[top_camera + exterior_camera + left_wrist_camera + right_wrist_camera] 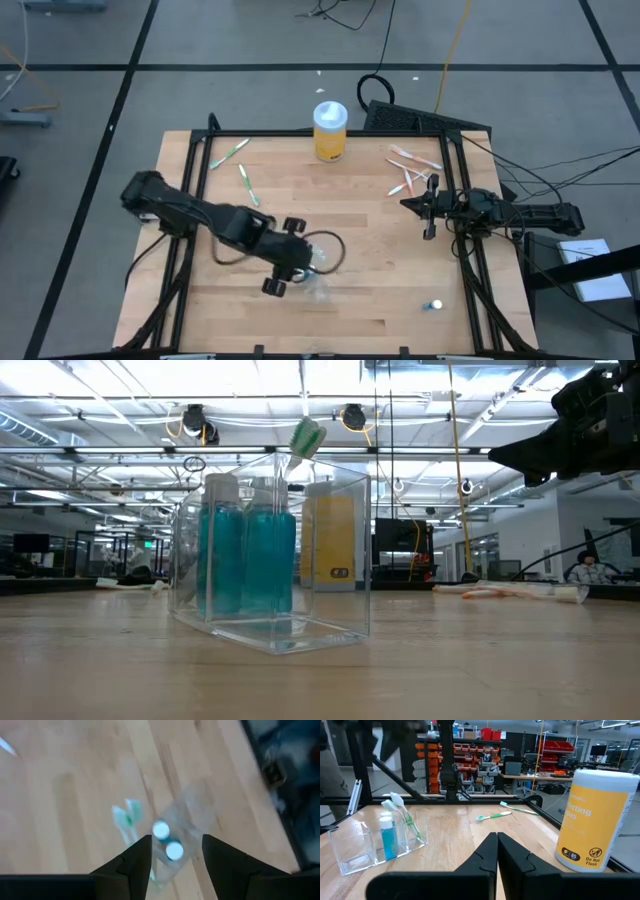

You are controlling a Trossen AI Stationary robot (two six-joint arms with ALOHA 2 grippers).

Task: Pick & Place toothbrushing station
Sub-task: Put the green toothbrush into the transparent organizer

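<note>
Toothbrushing station (272,555): clear box, teal bottles, green brushes. Left fingers (131,865) apart above it; right fingers (490,851) together.

Both arms matte black, chunky rounded joints; left pincer (300,268) wedge-shaped black fingers; black cables trail behind right arm.

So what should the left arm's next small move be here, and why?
Probably move away toward the remaining green toothbrushes. The left end effector hangs open above the clear toothbrushing station, its fingers either side of the blue bottles but not touching the station. The right end effector waits shut.
</note>
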